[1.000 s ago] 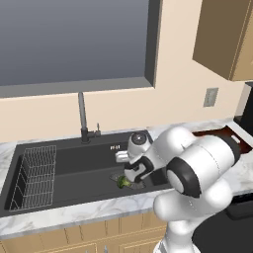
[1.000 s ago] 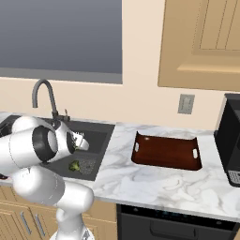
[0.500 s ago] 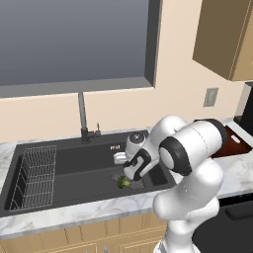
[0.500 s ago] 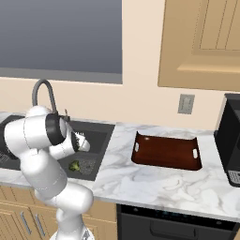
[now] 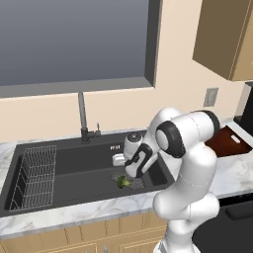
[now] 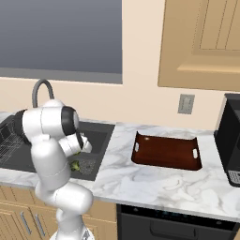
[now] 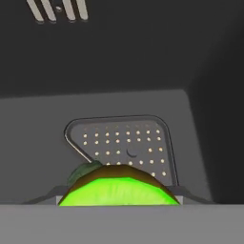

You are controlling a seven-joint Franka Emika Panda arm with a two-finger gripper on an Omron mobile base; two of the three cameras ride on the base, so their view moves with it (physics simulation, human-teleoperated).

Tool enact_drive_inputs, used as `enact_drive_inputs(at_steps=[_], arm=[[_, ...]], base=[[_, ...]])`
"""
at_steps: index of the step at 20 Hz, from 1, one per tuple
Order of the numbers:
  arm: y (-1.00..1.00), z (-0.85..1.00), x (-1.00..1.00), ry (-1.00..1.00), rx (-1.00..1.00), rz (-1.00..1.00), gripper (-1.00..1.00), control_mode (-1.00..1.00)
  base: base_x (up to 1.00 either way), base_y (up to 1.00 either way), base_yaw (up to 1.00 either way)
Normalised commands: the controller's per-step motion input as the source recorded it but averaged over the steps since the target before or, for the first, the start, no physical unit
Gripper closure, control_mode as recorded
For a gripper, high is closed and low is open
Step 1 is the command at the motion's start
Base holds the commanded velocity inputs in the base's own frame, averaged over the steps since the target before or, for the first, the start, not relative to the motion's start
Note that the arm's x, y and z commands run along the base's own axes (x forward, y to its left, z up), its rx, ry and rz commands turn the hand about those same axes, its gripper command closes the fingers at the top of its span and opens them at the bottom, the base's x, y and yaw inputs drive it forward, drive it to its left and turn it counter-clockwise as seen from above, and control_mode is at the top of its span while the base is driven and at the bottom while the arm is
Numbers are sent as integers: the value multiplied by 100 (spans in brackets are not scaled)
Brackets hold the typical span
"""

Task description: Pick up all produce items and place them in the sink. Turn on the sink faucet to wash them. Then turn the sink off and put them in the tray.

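Note:
My gripper (image 7: 119,199) is shut on the small lime-green fruit (image 7: 119,189), which fills the gap between the fingertips. It hangs low inside the black sink (image 5: 74,165), just above the triangular mesh drain (image 7: 125,139). The dark green broccoli floret (image 7: 82,171) lies on the drain's near corner, right behind the fruit; it also shows as a green spot, the broccoli (image 5: 121,182), below the gripper (image 5: 131,172). The dark faucet (image 5: 82,116) stands behind the basin. The reddish-brown tray (image 6: 166,152) lies on the counter to the right of the sink.
A wire rack (image 5: 32,175) fills the sink's left end. A dark appliance (image 6: 229,140) stands at the far right of the marble counter (image 6: 154,180). A wall cabinet (image 6: 201,42) hangs above the tray.
The arm's upper links have swung up and to the right, while the hand has stayed low over the drain. The broccoli has not moved.

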Motion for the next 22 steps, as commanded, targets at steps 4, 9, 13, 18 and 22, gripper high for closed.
enact_drive_inputs(at_steps=[4, 9, 13, 18, 22], arm=[[4, -29, 19, 5, 0, 1, 100, -100], [5, -29, 18, 6, 0, 1, 100, -100], [8, -31, 19, 7, 0, 0, 100, -100], [8, -29, 19, 7, 0, 0, 100, -100], [7, -27, 19, 6, 0, 0, 100, -100]], base=[[0, 0, 0], [0, 0, 0], [0, 0, 0], [0, 0, 0], [0, 0, 0]])
